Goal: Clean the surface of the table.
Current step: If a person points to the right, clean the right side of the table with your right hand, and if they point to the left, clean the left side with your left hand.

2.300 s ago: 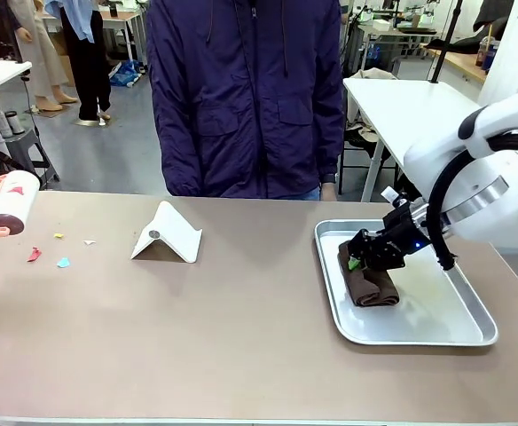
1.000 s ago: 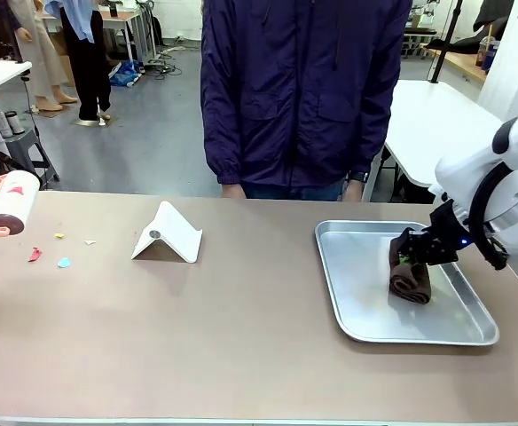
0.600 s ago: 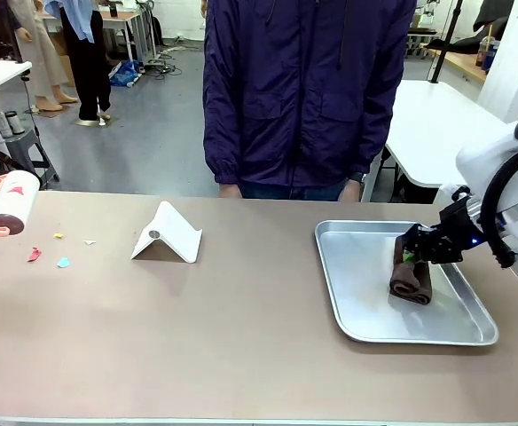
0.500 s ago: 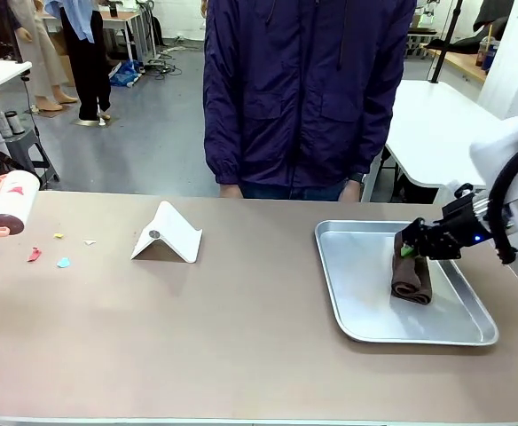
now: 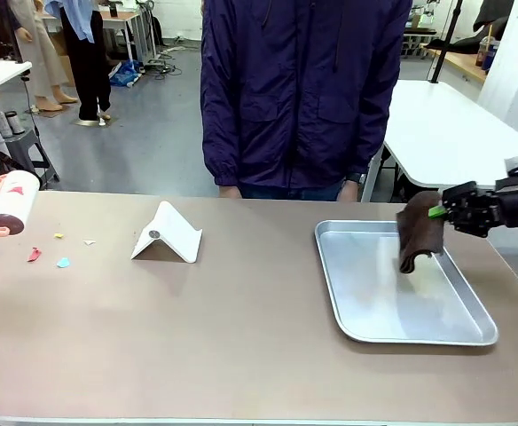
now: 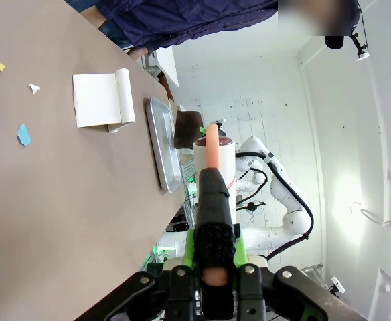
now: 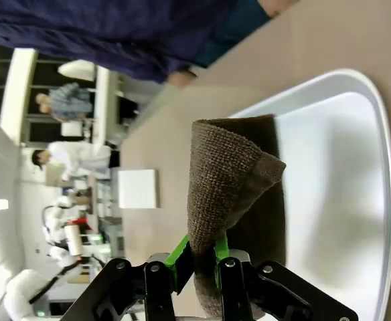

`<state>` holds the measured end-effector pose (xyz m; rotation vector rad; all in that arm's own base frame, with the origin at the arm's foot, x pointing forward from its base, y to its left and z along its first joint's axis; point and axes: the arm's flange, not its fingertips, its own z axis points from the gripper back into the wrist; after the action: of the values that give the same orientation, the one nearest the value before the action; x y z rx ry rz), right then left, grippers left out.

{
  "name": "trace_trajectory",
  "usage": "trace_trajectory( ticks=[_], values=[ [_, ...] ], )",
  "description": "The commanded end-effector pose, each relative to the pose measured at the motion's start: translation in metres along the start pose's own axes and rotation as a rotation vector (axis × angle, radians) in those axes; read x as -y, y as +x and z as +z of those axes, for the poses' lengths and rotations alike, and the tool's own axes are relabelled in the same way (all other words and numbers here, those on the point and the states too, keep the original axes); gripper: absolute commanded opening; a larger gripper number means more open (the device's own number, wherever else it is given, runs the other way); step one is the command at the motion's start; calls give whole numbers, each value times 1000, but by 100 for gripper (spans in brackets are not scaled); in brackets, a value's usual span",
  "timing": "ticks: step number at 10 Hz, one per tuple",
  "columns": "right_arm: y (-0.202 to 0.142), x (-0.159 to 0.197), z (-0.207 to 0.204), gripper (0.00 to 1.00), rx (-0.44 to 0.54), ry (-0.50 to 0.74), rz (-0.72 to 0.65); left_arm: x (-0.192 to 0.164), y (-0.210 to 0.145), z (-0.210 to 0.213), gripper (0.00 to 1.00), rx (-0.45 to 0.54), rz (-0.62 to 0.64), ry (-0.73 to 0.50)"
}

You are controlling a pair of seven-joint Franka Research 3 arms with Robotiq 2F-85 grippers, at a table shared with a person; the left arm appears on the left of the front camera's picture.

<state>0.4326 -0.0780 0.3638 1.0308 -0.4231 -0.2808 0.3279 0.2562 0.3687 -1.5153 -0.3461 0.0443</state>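
Light was bright and even; shadows on the table [image 5: 241, 337] were soft. The tray [image 7: 329, 200] glared nearly white in my right wrist view, whose edges bowed.

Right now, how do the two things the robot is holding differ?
The brown cloth, in the right fingers, is soft and hangs limp over the metal tray; the roller, in the left fingers, is a stiff drum on a pink handle. The cloth is dark, the roller mostly white. Both are clamped between shut fingers.
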Motion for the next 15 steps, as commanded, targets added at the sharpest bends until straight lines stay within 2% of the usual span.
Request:
trace_trajectory(
  ticks=[1,3,4,6,7,8,10,12,13,15],
  values=[
    [-6,2,23,13,35,108,-26,4,-2,1,0,-11,-18,-12],
    [-6,-1,68,13,60,209,-62,4,-2,1,0,-11,-18,-12],
    [-4,1,88,13,27,288,-66,4,-2,1,0,-11,-18,-12],
    [3,11,120,13,-128,357,-150,4,-2,1,0,-11,-18,-12],
    [3,16,132,13,-166,365,-174,4,-2,1,0,-11,-18,-12],
    [1,22,144,13,-154,366,-172,4,-2,1,0,-11,-18,-12],
    [-7,29,158,13,-176,336,-90,4,-2,1,0,-11,-18,-12],
    [-8,33,151,13,-202,304,-39,4,-2,1,0,-11,-18,-12],
    [-9,30,154,13,-172,342,-113,4,-2,1,0,-11,-18,-12],
    [-9,30,154,13,-172,342,-113,4,-2,1,0,-11,-18,-12]
  ],
)
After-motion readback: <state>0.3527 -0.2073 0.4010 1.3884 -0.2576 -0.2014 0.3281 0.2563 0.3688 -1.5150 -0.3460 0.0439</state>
